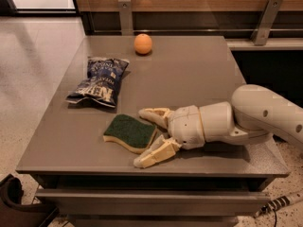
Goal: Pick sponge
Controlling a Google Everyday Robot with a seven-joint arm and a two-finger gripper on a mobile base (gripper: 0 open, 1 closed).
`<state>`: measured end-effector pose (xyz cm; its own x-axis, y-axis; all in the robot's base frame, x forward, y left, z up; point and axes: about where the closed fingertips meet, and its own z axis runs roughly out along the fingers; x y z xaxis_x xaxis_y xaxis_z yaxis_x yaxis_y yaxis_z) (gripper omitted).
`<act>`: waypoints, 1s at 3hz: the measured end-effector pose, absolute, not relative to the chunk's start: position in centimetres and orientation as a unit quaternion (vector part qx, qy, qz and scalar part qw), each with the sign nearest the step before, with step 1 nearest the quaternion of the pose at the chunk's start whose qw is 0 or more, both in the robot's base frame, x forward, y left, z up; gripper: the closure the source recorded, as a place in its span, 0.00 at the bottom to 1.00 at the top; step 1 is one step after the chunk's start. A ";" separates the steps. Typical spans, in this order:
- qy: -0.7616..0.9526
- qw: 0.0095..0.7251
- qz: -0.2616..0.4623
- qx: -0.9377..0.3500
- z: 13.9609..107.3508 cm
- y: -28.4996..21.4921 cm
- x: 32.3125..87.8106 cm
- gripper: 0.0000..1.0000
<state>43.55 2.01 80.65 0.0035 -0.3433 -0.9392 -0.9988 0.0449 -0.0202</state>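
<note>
The sponge (129, 131) lies flat on the grey table (189, 74) near its front edge, dark green top up with pale yellow foam showing along its near side. My gripper (144, 138) comes in from the right, low over the table, with its cream fingers spread wide. One finger (154, 113) lies just behind the sponge's right end and the other (154, 154) in front of it. The sponge's right edge sits between the fingers, which are not closed on it.
A dark blue crinkled snack bag (99, 82) lies behind and left of the sponge. An orange (142, 44) sits at the table's far side. A wall rail with metal brackets (125, 15) runs behind the table. The table's front edge is close under the gripper.
</note>
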 end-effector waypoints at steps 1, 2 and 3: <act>0.588 0.420 0.390 -0.571 80.7 2.1 43.5 0.65; 0.588 0.420 0.390 -0.571 80.8 2.1 43.5 0.88; 0.588 0.420 0.390 -0.571 80.8 2.1 43.5 1.00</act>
